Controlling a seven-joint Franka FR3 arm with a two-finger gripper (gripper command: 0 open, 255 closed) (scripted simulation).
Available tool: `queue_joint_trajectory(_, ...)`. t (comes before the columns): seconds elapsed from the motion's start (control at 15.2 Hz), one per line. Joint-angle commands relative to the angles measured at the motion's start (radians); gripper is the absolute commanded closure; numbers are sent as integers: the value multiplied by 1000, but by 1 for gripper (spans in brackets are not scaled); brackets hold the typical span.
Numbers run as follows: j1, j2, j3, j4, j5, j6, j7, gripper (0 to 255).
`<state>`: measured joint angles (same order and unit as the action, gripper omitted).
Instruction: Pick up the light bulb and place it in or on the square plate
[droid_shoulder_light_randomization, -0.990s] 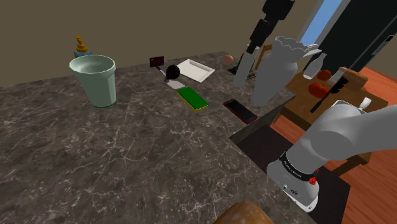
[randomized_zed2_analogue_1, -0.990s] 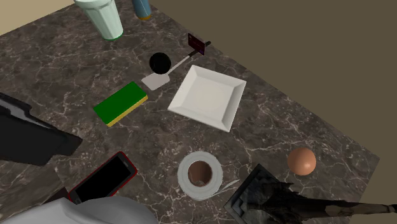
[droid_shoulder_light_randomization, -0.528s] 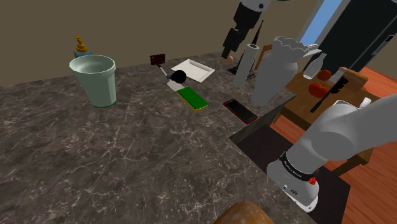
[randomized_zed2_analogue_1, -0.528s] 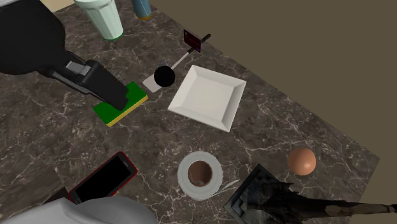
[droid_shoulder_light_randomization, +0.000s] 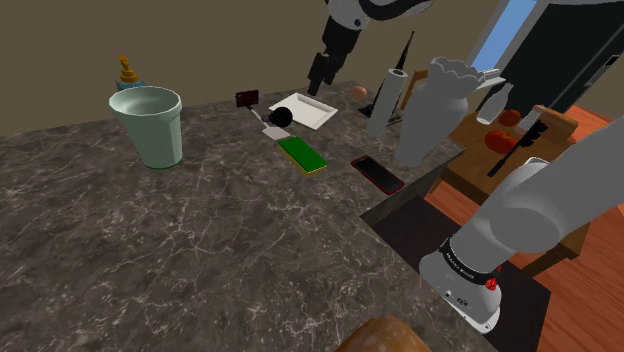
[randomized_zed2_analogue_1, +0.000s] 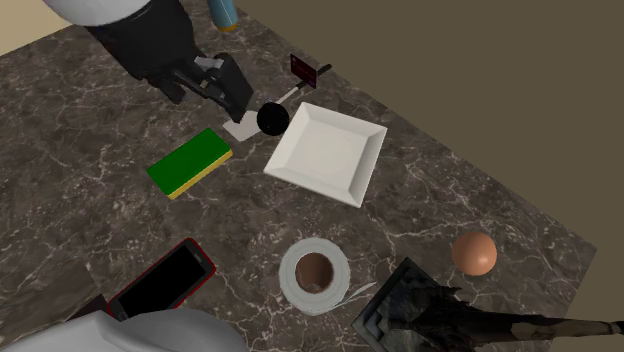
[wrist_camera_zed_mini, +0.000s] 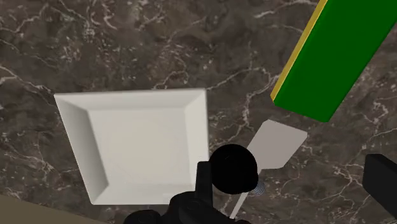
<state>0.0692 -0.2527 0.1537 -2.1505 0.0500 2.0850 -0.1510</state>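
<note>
From the shoulder view, the gripper hangs above the far end of the marble counter. Below it, the black light bulb lies on the counter, just beside the white square plate.

In the second exterior view, the gripper is over the stone near the bulb, which sits at the plate's corner.

In the wrist view, the fingers are spread wide and hold nothing. The bulb lies close by one finger, and the other is well apart. I'd say the gripper should centre over the bulb before descending, then close gently, because a round bulb may roll away.
</note>
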Motion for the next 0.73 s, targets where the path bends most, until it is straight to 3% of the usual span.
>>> queue_joint_trajectory(0.0,6,74,12,43,-6,40,3,0)
queue_joint_trajectory(0.66,46,428,53,324,-67,142,18,0)
